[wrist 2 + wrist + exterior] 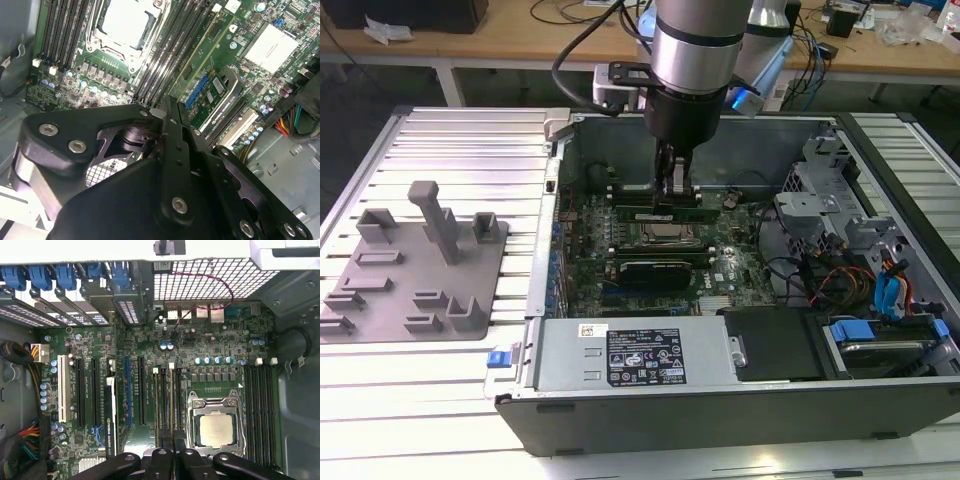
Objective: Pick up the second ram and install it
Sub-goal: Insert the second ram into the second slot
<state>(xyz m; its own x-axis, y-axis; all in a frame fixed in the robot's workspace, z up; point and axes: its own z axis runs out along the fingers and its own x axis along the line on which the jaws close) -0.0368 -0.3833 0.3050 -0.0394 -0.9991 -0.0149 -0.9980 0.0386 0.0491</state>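
Exterior view first: your slim green circuit-board stick, the second ram [655, 213], hangs from the gripper above the board, inside the open dark computer case [720, 410]. The black hand [675, 190] reaches straight down onto its top edge, fingers closed on it as far as you can judge. So the pick-up is done. The stick is not yet seated and latched. The grey plastic tray with pegs [410, 270] sits well apart on the ribbed metal table [470, 140].
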